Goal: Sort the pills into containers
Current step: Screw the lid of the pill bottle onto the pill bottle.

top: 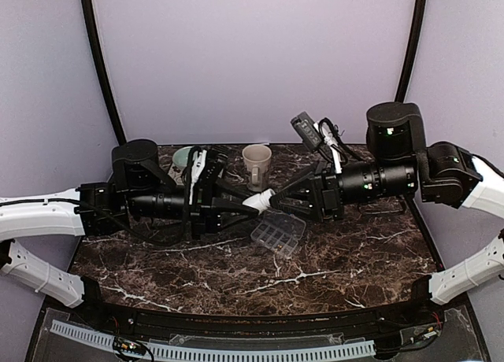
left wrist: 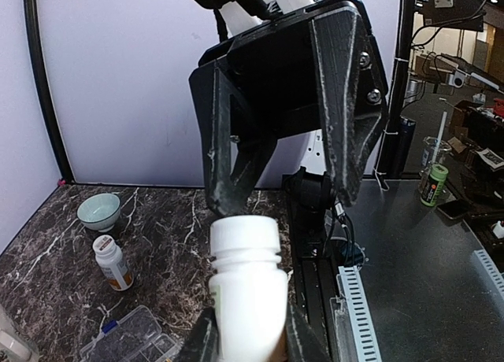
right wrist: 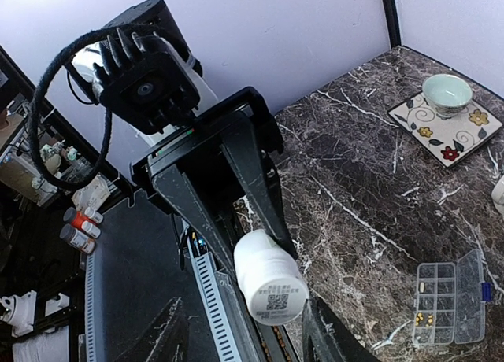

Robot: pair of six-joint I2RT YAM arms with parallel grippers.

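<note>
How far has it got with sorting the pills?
Early days. Done: a few yellow pills already lie in the open organizer tray; most compartments look empty. In hand: the left hand grips a white pill bottle, cap on, while the right hand is open at the cap. Left: uncapping, then filling; a second bottle stands on the table untouched.

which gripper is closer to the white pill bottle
Left. The left gripper is shut on the white pill bottle, holding its body. The right gripper is open, facing the bottle's cap end from the other side.
</note>
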